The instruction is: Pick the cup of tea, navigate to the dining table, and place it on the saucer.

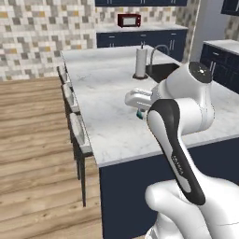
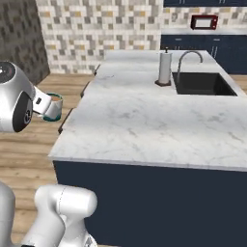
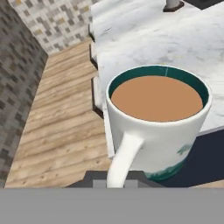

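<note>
The cup of tea [image 3: 157, 127] is a white mug with a teal-green rim and pattern, full of brown liquid. Its handle points at the camera in the hand view. My gripper [image 3: 114, 178] is shut on that handle and holds the mug upright in the air. In the right base view the cup of tea [image 2: 53, 107] hangs beside the near left corner of the dining table [image 2: 144, 125], over the wood floor. From the left base view a teal sliver of the cup [image 1: 139, 113] peeks out under the hand, above the dining table [image 1: 107, 107]. The saucer is out of view.
A paper towel roll [image 2: 165, 68] stands by the sink [image 2: 200, 84] and its faucet at the table's far right. Stools [image 1: 77, 126] line the table's left side. A red microwave [image 1: 129, 20] sits on the navy back counter. Wood floor [image 1: 32, 140] lies open to the left.
</note>
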